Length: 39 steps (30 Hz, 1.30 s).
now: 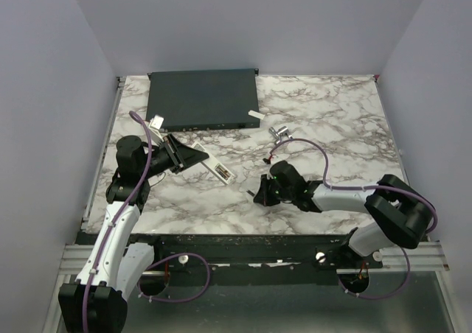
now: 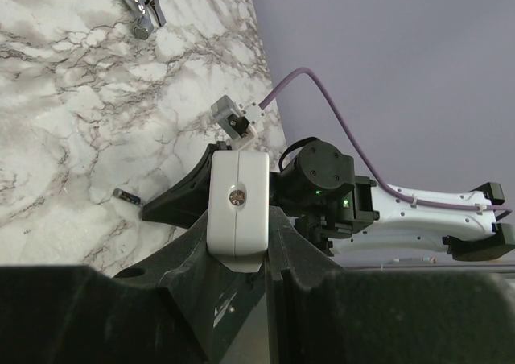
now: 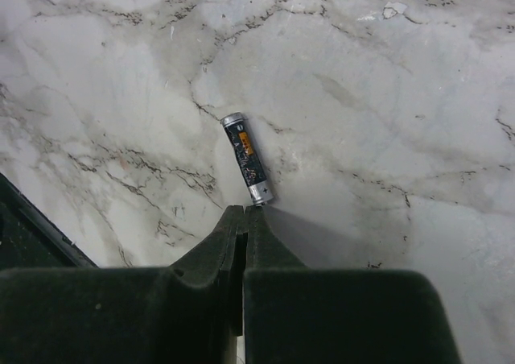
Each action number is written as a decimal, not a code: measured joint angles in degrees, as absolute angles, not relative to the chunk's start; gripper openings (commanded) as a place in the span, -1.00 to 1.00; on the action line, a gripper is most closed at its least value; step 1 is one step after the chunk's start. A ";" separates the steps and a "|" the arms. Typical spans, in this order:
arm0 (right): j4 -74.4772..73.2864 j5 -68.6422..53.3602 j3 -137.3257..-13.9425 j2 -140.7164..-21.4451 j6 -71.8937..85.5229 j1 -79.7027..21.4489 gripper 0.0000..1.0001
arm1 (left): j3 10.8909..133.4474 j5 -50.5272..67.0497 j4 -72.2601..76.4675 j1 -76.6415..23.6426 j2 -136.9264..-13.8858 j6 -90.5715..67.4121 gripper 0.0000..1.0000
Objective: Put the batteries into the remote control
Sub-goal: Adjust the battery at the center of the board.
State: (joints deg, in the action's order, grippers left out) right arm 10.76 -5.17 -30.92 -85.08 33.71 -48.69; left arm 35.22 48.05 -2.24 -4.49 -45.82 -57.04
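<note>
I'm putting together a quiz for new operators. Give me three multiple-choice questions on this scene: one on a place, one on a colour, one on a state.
1. Where is the battery seen by the right wrist camera?
A. On the marble table, just ahead of the right claw.
B. In a plastic tray.
C. On a shelf.

2. What colour is the flat box at the table's far edge?
A. White.
B. Dark grey.
C. Red.

3. What is the left claw doing?
A. Open above the table.
B. Shut on the remote control.
C. Shut on a battery.

Answers:
1 A, it lies on the marble at the closed tips.
2 B, it shows dark grey from above.
3 B, the white remote control sits clamped between its fingers.
</note>
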 measured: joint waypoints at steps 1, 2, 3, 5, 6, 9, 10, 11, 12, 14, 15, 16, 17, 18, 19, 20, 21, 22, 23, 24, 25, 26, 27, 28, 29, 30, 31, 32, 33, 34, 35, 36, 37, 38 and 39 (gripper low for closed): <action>10.81 -4.99 -30.98 -85.17 34.09 -48.69 -0.99 | 35.22 48.05 -2.24 -4.49 -45.87 -57.04 -1.00; 10.74 -4.71 -31.14 -85.23 34.28 -48.69 -0.99 | 35.22 48.05 -2.24 -4.49 -45.87 -57.04 -1.00; 10.57 -4.34 -31.35 -85.36 34.52 -48.69 -0.99 | 35.22 48.05 -2.24 -4.49 -45.87 -57.04 -1.00; 9.96 -3.20 -31.99 -85.62 34.70 -48.69 -0.99 | 35.22 48.05 -2.24 -4.49 -45.87 -57.04 -1.00; 9.54 -2.59 -32.29 -85.67 34.72 -48.71 -0.99 | 35.22 48.05 -2.24 -4.49 -45.87 -57.04 -1.00; 7.97 -0.34 -33.17 -85.73 34.72 -48.71 -0.99 | 35.22 48.05 -2.24 -4.49 -45.87 -57.04 -1.00; 7.40 0.47 -33.50 -85.73 34.74 -48.69 -0.99 | 35.22 48.05 -2.26 -4.49 -45.87 -57.04 -1.00; 6.96 1.23 -33.76 -85.80 34.72 -48.69 -0.99 | 35.22 48.05 -2.24 -4.49 -45.87 -57.04 -1.00; 6.70 1.91 -33.93 -85.84 34.79 -48.71 -0.99 | 35.22 48.05 -2.26 -4.49 -45.87 -57.04 -1.00; 6.28 3.03 -34.30 -86.02 34.96 -48.69 -0.98 | 35.22 48.05 -2.26 -4.49 -45.89 -57.04 -1.00; 6.28 3.42 -34.48 -86.21 35.09 -48.69 -0.99 | 35.22 48.05 -2.26 -4.49 -45.91 -57.04 -1.00; 6.28 3.68 -34.70 -86.48 35.14 -48.69 -0.98 | 35.22 48.05 -2.24 -4.49 -45.93 -57.04 -1.00; 6.31 3.81 -34.96 -86.74 35.20 -48.69 -0.99 | 35.22 48.05 -2.26 -4.49 -46.00 -57.04 -1.00; 6.28 3.90 -35.29 -87.05 35.38 -48.69 -0.99 | 35.22 48.05 -2.26 -4.49 -46.06 -57.04 -1.00; 6.33 3.97 -35.57 -87.37 35.53 -48.71 -0.99 | 35.22 48.05 -2.26 -4.49 -46.17 -57.04 -1.00; 6.37 3.99 -35.79 -87.64 35.68 -48.71 -0.99 | 35.22 48.05 -2.26 -4.49 -46.26 -57.04 -1.00; 6.37 3.99 -35.83 -87.72 35.83 -48.69 -0.99 | 35.22 48.05 -2.26 -4.49 -46.33 -57.04 -1.00; 6.39 3.99 -35.83 -87.72 35.99 -48.69 -0.99 | 35.22 48.05 -2.26 -4.49 -46.37 -57.04 -1.00; 6.42 4.01 -35.83 -87.74 36.07 -48.69 -0.99 | 35.22 48.05 -2.26 -4.49 -46.41 -57.04 -1.00; 6.46 4.01 -35.83 -87.77 36.12 -48.71 -0.99 | 35.22 48.05 -2.26 -4.49 -46.41 -57.04 -1.00; 6.50 4.01 -35.83 -87.79 36.14 -48.69 -0.99 | 35.22 48.05 -2.26 -4.49 -46.44 -57.04 -1.00; 6.61 4.03 -35.86 -87.88 36.16 -48.69 -0.98 | 35.22 48.05 -2.26 -4.49 -46.44 -57.06 -1.00; 6.72 4.03 -35.97 -88.03 36.16 -48.71 -0.99 | 35.22 48.05 -2.26 -4.49 -46.44 -57.06 -1.00; 6.85 4.08 -36.18 -88.29 36.16 -48.69 -0.99 | 35.22 48.05 -2.26 -4.49 -46.44 -57.08 -1.00; 7.01 4.12 -36.42 -88.60 36.16 -48.71 -0.99 | 35.22 48.05 -2.26 -4.49 -46.44 -57.06 -1.00; 7.27 4.21 -36.62 -88.90 36.12 -48.69 -0.99 | 35.22 48.05 -2.26 -4.49 -46.46 -57.06 -1.00; 7.49 4.27 -36.80 -89.17 36.05 -48.69 -0.99 | 35.22 48.05 -2.26 -4.49 -46.46 -57.06 -1.00; 7.64 4.32 -37.01 -89.43 35.99 -48.69 -0.99 | 35.24 48.05 -2.26 -4.49 -46.46 -57.06 -1.00; 7.73 4.36 -37.36 -89.80 35.90 -48.69 -0.99 | 35.24 48.05 -2.26 -4.49 -46.46 -57.06 -1.00; 7.86 4.36 -37.58 -90.08 35.77 -48.69 -0.99 | 35.24 48.05 -2.28 -4.49 -46.46 -57.06 -1.00; 7.90 4.34 -37.95 -90.43 35.53 -48.69 -0.99 | 35.24 48.05 -2.28 -4.49 -46.46 -57.06 -1.00; 7.94 4.34 -38.37 -90.87 35.27 -48.69 -0.99 | 35.24 48.05 -2.28 -4.49 -46.46 -57.06 -1.00; 8.12 4.32 -38.87 -91.42 34.89 -48.69 -0.99 | 35.24 48.05 -2.31 -4.49 -46.46 -57.04 -1.00; 8.29 4.34 -39.29 -91.85 34.50 -48.69 -0.99 | 35.24 48.05 -2.31 -4.49 -46.46 -57.06 -1.00; 8.56 4.32 -39.53 -92.23 34.22 -48.69 -0.99 | 35.24 48.05 -2.31 -4.49 -46.46 -57.04 -1.00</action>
